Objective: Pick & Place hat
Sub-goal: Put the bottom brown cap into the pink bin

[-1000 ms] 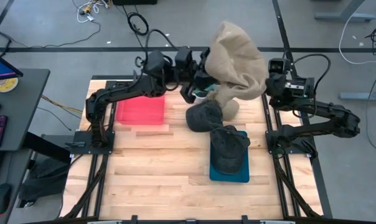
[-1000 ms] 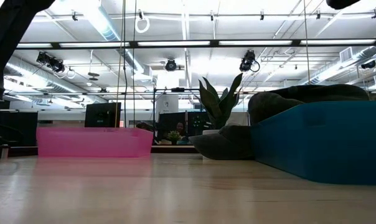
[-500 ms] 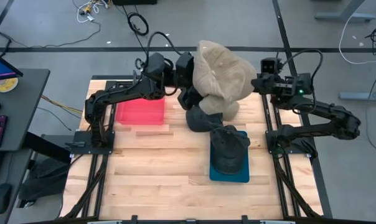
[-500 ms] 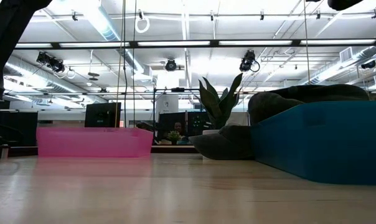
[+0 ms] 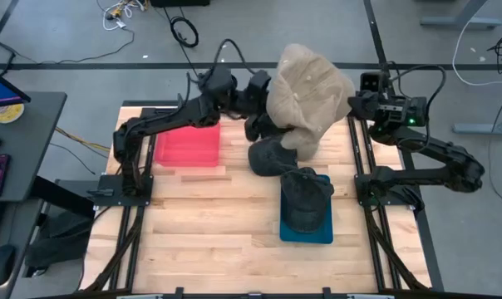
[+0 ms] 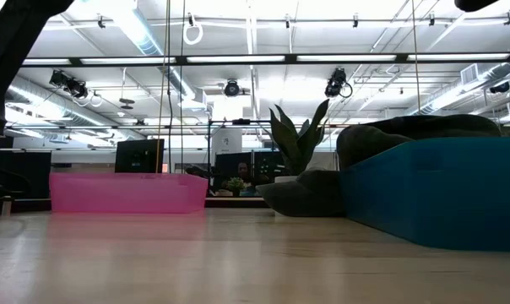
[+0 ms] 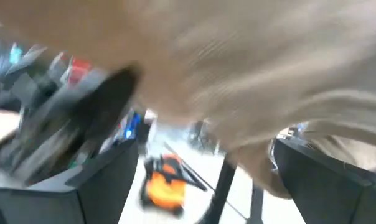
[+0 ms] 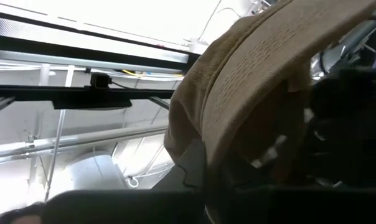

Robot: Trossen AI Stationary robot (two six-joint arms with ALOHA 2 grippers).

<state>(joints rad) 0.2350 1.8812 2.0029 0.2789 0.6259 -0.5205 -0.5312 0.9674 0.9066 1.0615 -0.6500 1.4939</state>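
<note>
**High view: tan hat held aloft between both arms**

The light wooden slatted bench (image 5: 201,224) carries a pink rectangular plastic bin (image 5: 187,147) and a blue rectangular bin (image 5: 307,226) containing a dark cap (image 5: 305,195). A large tan knitted hat (image 5: 307,95) hangs above the far edge. The left end effector (image 5: 263,112) and right end effector (image 5: 356,104) each meet it; grip state cannot be told.

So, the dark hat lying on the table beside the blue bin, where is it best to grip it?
Probably at the edge of the dark hat facing the pink bin, coming from above on that side. It lies slumped and soft there; the blue bin crowds its other side, and the tan hat hangs over its far end.
</note>
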